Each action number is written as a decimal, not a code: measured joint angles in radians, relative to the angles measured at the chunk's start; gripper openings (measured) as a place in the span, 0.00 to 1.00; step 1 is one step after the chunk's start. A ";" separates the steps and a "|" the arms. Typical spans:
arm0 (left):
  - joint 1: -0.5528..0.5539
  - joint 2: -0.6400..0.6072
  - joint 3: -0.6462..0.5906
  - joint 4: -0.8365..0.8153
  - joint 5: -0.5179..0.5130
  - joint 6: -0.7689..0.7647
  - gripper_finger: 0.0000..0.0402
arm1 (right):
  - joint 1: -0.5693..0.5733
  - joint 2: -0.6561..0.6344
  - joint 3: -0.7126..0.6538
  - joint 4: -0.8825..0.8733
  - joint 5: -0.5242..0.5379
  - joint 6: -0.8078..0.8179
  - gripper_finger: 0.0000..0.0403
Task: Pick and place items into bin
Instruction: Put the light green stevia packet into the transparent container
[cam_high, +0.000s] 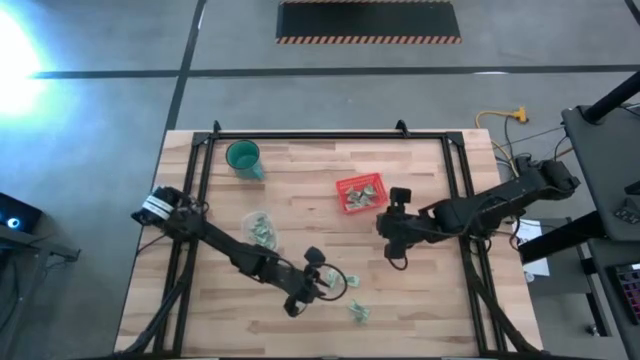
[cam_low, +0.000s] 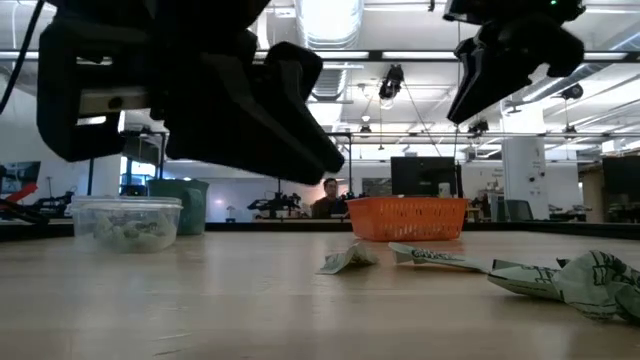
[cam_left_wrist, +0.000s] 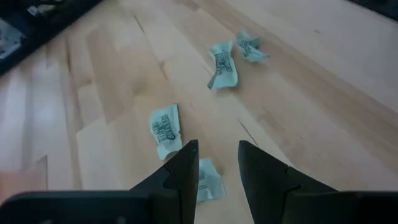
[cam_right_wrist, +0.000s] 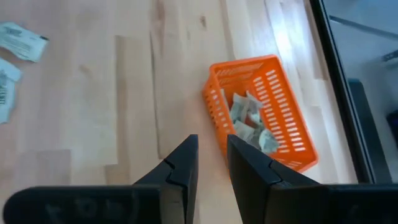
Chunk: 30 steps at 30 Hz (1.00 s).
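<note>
A pale wooden tabletop (cam_high: 300, 180) framed in black rails sits on a grey floor. The red basket (cam_high: 360, 193), a low square bin with slotted walls, stands right of the tabletop's centre and already holds several crumpled pale green and white pieces (cam_right_wrist: 249, 121). The right claw (cam_high: 394, 232) hovers just beside the basket, its fingers a narrow gap apart and empty. Well apart from the basket, the left claw (cam_high: 322, 282) hangs with fingers slightly parted, holding nothing, over loose pieces (cam_left_wrist: 165, 129) lying flat on the wood. A teal cup (cam_high: 243, 157) stands farther off.
</note>
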 joint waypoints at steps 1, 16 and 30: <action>0.001 0.006 0.004 -0.007 0.001 -0.001 0.24 | 0.007 -0.004 -0.001 0.002 0.000 0.000 0.19; 0.026 0.075 0.014 0.035 0.033 0.000 0.24 | 0.025 -0.004 -0.009 0.008 0.003 0.012 0.16; 0.041 0.121 0.056 0.035 0.048 0.005 0.24 | 0.025 -0.004 -0.012 0.007 0.005 0.011 0.15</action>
